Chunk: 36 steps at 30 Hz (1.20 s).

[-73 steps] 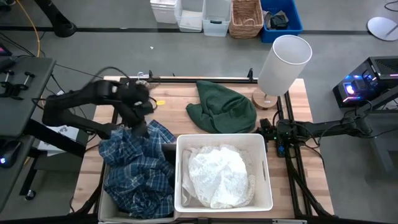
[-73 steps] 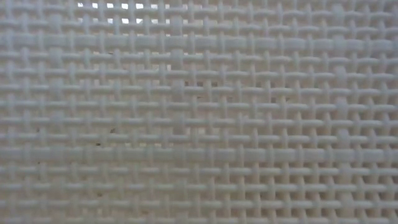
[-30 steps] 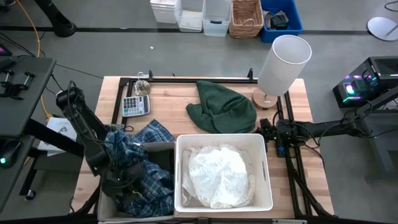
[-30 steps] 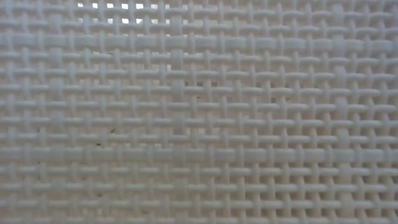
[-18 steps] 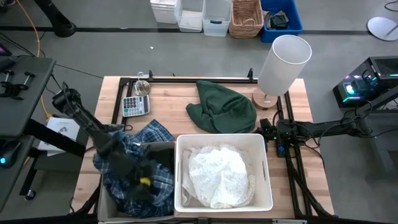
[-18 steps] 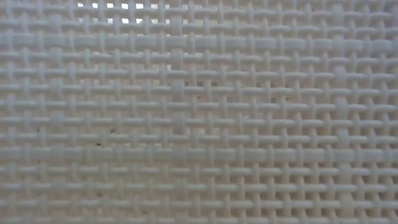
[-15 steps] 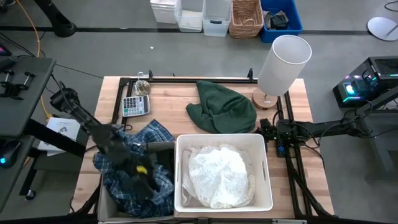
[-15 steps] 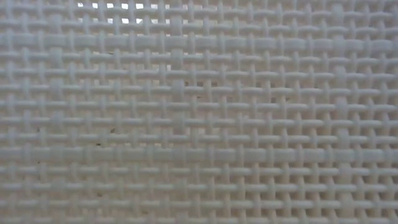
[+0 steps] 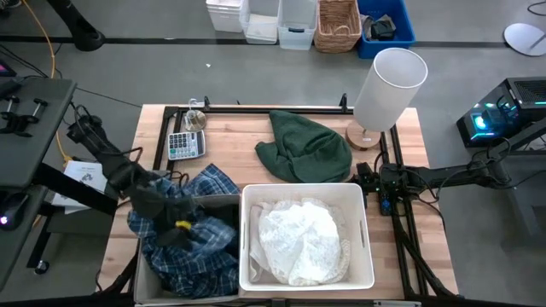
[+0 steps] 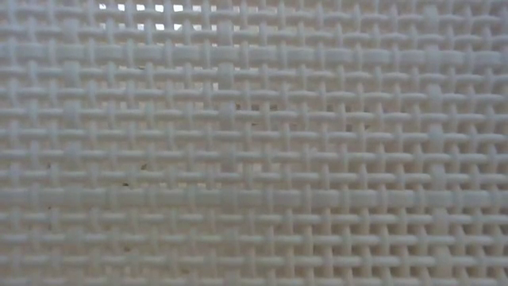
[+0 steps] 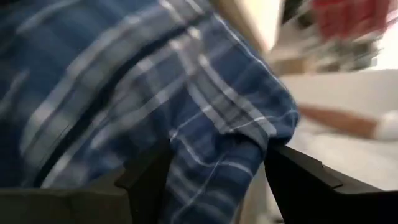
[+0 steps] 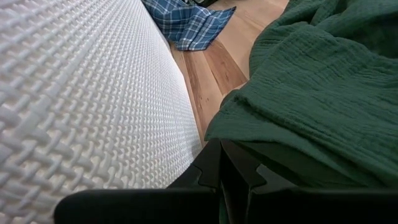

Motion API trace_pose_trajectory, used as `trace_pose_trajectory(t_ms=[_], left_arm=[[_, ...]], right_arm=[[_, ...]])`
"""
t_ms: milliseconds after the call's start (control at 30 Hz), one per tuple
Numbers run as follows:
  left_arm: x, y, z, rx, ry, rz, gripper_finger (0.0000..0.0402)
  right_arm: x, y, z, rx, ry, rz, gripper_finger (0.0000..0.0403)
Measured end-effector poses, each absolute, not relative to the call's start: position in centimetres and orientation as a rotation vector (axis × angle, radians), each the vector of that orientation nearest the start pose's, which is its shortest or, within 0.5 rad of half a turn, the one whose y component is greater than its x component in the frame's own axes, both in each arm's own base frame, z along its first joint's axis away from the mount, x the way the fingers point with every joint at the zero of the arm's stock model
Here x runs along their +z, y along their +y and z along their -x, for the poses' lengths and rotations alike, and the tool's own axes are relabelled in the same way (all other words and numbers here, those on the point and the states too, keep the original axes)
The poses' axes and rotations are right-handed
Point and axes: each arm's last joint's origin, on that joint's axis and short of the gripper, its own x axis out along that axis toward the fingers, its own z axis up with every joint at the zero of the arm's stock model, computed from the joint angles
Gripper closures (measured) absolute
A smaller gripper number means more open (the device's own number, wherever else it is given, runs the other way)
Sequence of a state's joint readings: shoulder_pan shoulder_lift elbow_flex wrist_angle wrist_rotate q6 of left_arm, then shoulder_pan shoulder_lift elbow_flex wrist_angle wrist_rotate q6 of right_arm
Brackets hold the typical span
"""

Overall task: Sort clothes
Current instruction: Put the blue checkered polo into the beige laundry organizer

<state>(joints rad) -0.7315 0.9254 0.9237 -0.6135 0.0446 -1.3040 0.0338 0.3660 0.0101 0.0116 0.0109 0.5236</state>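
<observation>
Plaid shirt point(image 11: 186, 112) between the spread left hand's point(image 11: 211, 180) fingers point(image 11: 298, 174)

Wooden table point(image 9: 239, 145): green garment point(image 9: 303, 147), calculator point(image 9: 185, 145), lamp point(image 9: 386, 89), white bin point(image 9: 307, 236)

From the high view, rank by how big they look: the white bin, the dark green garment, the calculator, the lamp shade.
Largest to smallest in the high view:
1. white bin
2. dark green garment
3. lamp shade, though it stands taller and nearer the camera, so its true rank against the garment is unsure
4. calculator
</observation>
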Motion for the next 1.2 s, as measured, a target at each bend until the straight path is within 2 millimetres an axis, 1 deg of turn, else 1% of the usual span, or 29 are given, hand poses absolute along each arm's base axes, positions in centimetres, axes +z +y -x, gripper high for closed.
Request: trace_pose_trajectory(t_ms=[100, 167, 267, 367, 400, 467, 500, 567, 633, 700, 767, 867, 933, 1000, 1100, 1200], left_arm=[[33.3, -12.6, -13.1, -0.167, 1.088, 0.866, 0.0161], [35.1, -12.4, -12.9, -0.091, 1.125, 0.78, 0.0161], [37.3, -11.9, -12.8, 0.067, 1.164, 0.596, 0.0161], [39.0, -11.7, -13.3, 0.207, 1.197, 0.39, 0.0161], [39.5, -11.9, -13.9, 0.214, 1.181, 0.348, 0.0161], [40.5, -12.0, -14.9, 0.152, 1.129, 0.324, 0.0161], [40.9, -11.9, -15.2, 0.16, 1.128, 0.321, 0.0161], [41.5, -11.2, -16.0, 0.183, 1.117, 0.33, 0.0161], [41.6, -9.9, -16.1, 0.215, 1.105, 0.34, 0.0161], [41.9, -8.7, -16.4, 0.303, 1.049, 0.369, 0.0161], [42.2, -7.2, -16.7, 0.405, 0.965, 0.336, 0.0161], [42.5, -5.1, -17.0, 0.623, 0.809, 0.266, 0.0161], [42.5, -3.7, -16.7, 0.718, 0.767, 0.252, 0.0161], [41.8, -2.5, -16.4, 0.751, 0.802, 0.315, 0.0161], [39.0, -0.9, -15.3, 0.803, 0.923, 0.393, 0.0161], [35.8, 0.5, -13.6, 0.928, 0.985, 0.47, 0.0161]], right_arm=[[13.6, 0.4, -11.5, -0.068, 0.342, -0.511, 0.0402], [13.6, 0.4, -11.5, -0.068, 0.342, -0.511, 0.0402], [13.6, 0.4, -11.5, -0.068, 0.342, -0.511, 0.0402], [13.6, 0.4, -11.5, -0.068, 0.342, -0.511, 0.0402], [13.6, 0.4, -11.5, -0.068, 0.342, -0.511, 0.0402], [13.6, 0.4, -11.5, -0.068, 0.342, -0.511, 0.0402], [13.6, 0.4, -11.5, -0.068, 0.342, -0.511, 0.0402], [13.6, 0.4, -11.5, -0.068, 0.341, -0.511, 0.0402], [13.6, 0.4, -11.5, -0.068, 0.342, -0.511, 0.0402], [13.6, 0.4, -11.5, -0.068, 0.341, -0.511, 0.0402], [13.6, 0.4, -11.5, -0.068, 0.342, -0.511, 0.0402], [13.6, 0.4, -11.5, -0.069, 0.342, -0.511, 0.0402], [13.6, 0.4, -11.5, -0.069, 0.341, -0.511, 0.0402], [13.6, 0.4, -11.5, -0.069, 0.342, -0.511, 0.0402], [13.6, 0.4, -11.5, -0.068, 0.342, -0.511, 0.0402], [13.6, 0.4, -11.5, -0.069, 0.342, -0.511, 0.0402]])
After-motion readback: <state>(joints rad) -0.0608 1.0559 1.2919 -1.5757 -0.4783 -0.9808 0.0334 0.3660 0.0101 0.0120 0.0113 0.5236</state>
